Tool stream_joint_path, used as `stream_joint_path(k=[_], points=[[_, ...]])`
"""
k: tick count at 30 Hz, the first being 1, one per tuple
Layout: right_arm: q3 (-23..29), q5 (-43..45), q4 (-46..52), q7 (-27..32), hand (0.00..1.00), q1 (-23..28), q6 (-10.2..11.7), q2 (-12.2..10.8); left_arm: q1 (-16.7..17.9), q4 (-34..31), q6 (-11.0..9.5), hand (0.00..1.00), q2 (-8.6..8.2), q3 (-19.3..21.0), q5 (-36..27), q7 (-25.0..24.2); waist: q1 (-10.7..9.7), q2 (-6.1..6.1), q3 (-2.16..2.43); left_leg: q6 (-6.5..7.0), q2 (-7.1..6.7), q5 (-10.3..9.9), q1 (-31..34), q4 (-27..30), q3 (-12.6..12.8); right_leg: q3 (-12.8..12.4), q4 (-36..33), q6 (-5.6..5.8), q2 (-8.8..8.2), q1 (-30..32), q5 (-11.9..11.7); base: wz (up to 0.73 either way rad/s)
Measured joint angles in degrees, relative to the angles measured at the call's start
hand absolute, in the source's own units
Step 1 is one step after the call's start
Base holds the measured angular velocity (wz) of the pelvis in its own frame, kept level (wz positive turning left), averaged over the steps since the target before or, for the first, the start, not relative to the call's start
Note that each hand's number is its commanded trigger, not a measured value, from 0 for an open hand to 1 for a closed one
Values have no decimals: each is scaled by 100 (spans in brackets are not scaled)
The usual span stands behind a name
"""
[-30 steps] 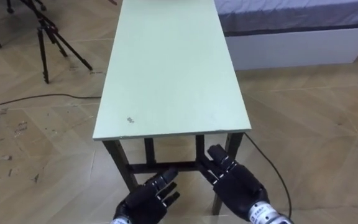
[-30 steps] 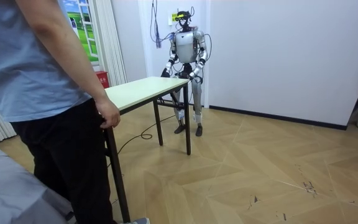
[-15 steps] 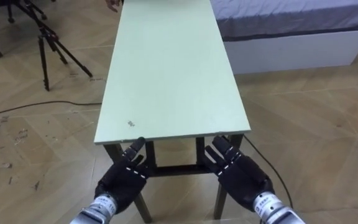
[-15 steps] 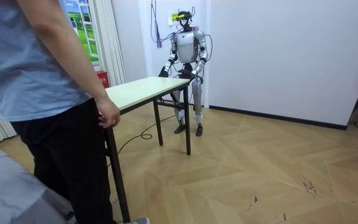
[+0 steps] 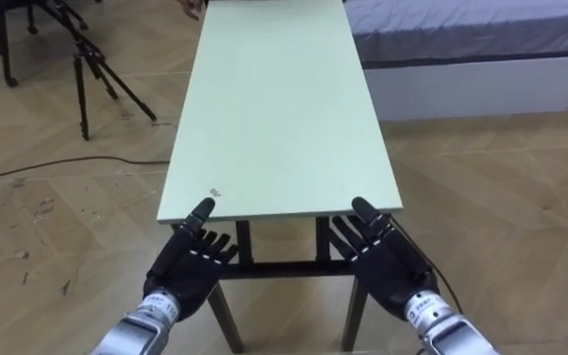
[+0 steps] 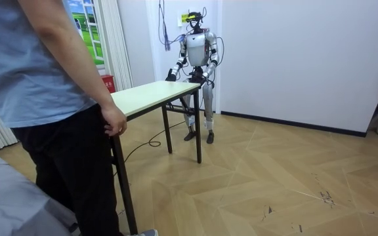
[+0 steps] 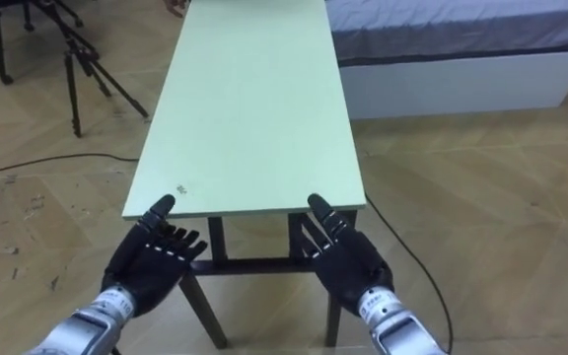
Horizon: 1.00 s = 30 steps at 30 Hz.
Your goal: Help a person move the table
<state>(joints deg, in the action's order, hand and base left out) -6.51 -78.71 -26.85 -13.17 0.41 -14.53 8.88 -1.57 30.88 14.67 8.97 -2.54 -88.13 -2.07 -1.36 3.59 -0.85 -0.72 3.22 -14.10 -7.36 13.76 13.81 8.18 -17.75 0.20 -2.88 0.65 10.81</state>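
Reaching in with both hands here: we're holding our left hand [image 5: 193,261] and right hand [image 5: 383,258] out flat, fingers straight and spread, nothing gripped in either one. Both are hovering just below the short near end of the pale green tabletop [image 5: 284,108], one by each corner, fingertips lining up with the edge; whether they're actually touching it, we can't tell. The whole thing is standing on the wood floor [image 5: 501,197], running away from us, with a bed [image 5: 481,59] sitting off to our right and a tripod [image 5: 85,69] to our left. At the far end the person's hand [image 6: 115,121] is resting on the corner. So we're reckoning this is the get-a-grip step, with the lift not yet begun. Next move is calling for fingers going under the edge, curling round it evenly on both sides, then lifting level with the person.
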Motion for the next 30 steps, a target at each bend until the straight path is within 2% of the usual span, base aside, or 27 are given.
stream_joint_path(k=[8, 12, 14, 16, 19, 30], points=[[3, -28, -388, 0, 0, -379, -45, -22, -271, 0, -4, 0, 0, 16, -1, 152, 9, -9, 0, 0, 0, 0, 108, 99, -17, 8, -15, -2, -12, 52, -21, 0], [12, -23, -448, 1, 0, -411, -45, -31, -356, 9, -4, 0, -7, 20, -1, 154, 24, -31, -2, 0, 1, 0, 90, 96, -32, 24, 0, -3, -14, 34, -22, 0], [37, -23, -525, 1, 0, -441, -46, -66, -359, 8, -6, 0, -21, 24, -2, 154, 1, -52, 2, 0, 0, 0, 91, 94, -37, 38, 6, -3, -17, 28, -24, 0], [107, -24, -849, 59, 0, -659, -47, -207, -361, 9, -33, 0, -32, 44, -9, 154, -46, -106, -4, 0, 0, 0, 102, 95, -56, 59, 8, -3, -20, 26, -24, 6], [106, -24, -904, 173, 0, -829, -53, -221, -432, 8, -64, 0, -61, 50, -10, 162, -60, -132, 1, 2, -5, 1, 187, 101, -57, 58, 16, 8, -19, 84, -46, 5], [107, -248, -1106, 153, 0, -1046, -35, -240, -657, -6, -98, 0, -131, 64, -20, 490, -31, -130, 1, 2, 0, 2, 356, 169, -140, 105, 10, -5, -25, 198, -72, 1]])
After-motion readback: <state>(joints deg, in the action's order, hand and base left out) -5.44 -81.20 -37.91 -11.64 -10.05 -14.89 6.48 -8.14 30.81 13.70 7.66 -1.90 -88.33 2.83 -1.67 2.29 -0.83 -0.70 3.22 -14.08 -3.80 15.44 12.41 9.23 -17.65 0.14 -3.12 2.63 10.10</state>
